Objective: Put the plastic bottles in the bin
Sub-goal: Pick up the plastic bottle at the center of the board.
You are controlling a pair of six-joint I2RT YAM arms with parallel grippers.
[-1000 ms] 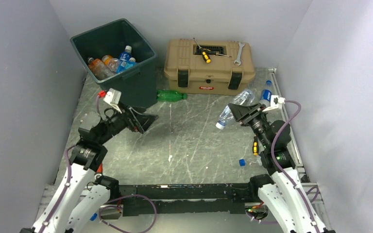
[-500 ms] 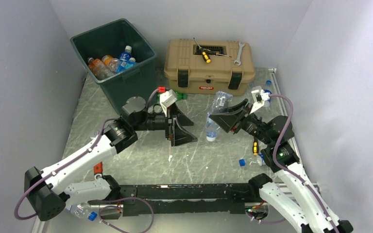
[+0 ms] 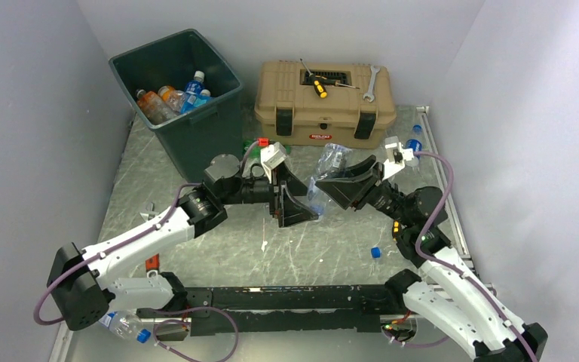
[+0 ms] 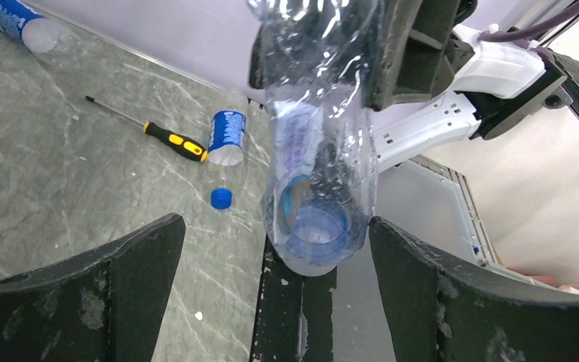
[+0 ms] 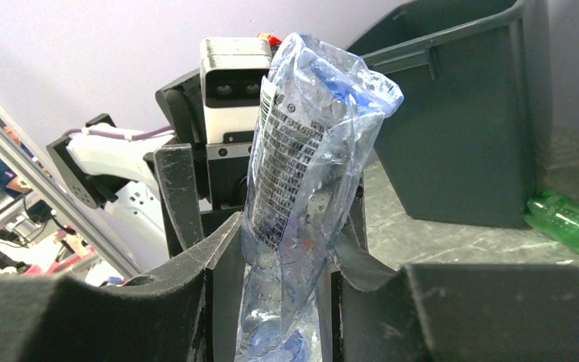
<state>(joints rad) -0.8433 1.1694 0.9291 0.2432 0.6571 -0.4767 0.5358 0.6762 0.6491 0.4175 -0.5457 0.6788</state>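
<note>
While the right tool point(image 3: 332, 192) clamps the crushed clear bottle point(image 3: 323, 172) above the counter point(image 3: 309, 253), its long axis runs straight into the wide-open, empty left tool point(image 3: 304, 205), the arm nearer the bin point(image 3: 196, 132).

Light is bright and diffuse, shadows soft. Wrist views bend at the edges; the bottle point(image 5: 301, 173) glints

- The top external camera looked down from high behind the near edge, taking in the whole tabletop point(image 3: 324, 243).
- The two wrist cameras faced each other at close range, sharing the crushed clear bottle point(image 4: 317, 151) between them.
</note>
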